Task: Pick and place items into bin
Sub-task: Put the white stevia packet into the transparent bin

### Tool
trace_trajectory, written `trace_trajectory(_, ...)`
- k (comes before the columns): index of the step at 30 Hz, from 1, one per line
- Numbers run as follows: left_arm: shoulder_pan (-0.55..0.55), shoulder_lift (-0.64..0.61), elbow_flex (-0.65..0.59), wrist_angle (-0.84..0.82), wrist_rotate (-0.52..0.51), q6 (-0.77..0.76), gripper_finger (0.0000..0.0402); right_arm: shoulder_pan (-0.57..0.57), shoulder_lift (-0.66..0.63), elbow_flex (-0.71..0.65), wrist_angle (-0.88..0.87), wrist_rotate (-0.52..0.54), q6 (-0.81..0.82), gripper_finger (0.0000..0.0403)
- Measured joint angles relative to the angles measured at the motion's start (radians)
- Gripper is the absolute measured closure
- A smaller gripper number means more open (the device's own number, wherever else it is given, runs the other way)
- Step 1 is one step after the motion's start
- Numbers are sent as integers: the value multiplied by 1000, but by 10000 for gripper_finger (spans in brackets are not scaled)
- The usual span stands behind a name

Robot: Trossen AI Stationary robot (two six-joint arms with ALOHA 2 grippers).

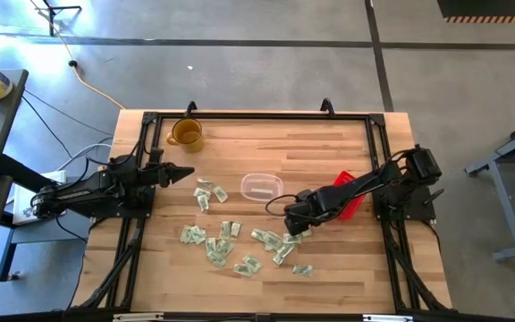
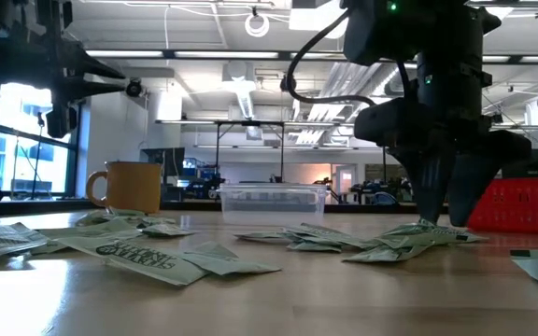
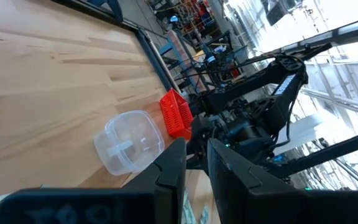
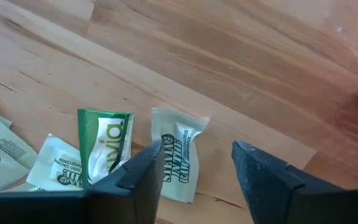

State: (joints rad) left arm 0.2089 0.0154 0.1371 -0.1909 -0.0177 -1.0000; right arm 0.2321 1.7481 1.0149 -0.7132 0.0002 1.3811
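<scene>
Several pale green and white packets (image 1: 231,241) lie flat and scattered on the wooden table's near half. The clear bin (image 1: 262,187) stands at mid-table with nothing in it that I can see. My right gripper (image 4: 194,168) points down over the right end of the scatter, open. Its fingers straddle a white packet (image 4: 178,158) that lies flat, with a green packet (image 4: 104,146) just outside one finger. My left gripper (image 1: 186,173) waits level above the table's left side, its fingers a narrow gap apart with nothing between them. My right gripper comes from above with its fingertips low at the table. One finger (image 4: 143,177) stands over the white packet's edge (image 4: 161,163); whether it touches the packet I cannot tell. The packet lies flat on the wood.
An amber mug (image 1: 186,133) stands at the far left of the table. A red mesh basket (image 1: 349,192) sits under my right arm, right of the bin. Black frame rails run along the table's left, right and far sides. Bare wood lies between mug and bin.
</scene>
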Motion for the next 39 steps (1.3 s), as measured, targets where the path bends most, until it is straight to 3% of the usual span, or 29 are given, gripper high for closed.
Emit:
trace_trajectory(5,0,0,0,0,0,0,300,5,37,2,15,9,-5,217)
trace_trajectory(9,0,0,0,0,0,0,300,10,65,3,28,7,-33,239)
trace_trajectory(18,0,0,0,-3,-1,1,300,-17,6,-3,52,82,-75,393)
trace_trajectory(24,0,0,0,-27,0,8,300,-84,-109,-2,239,184,-126,397)
trace_trajectory(29,0,0,0,-71,2,8,300,-183,-139,15,458,151,-233,395)
trace_trajectory(34,0,0,0,-82,44,8,300,-279,-58,144,369,170,-325,399)
trace_trajectory(39,0,0,0,-92,52,17,300,-330,56,258,290,45,-370,388)
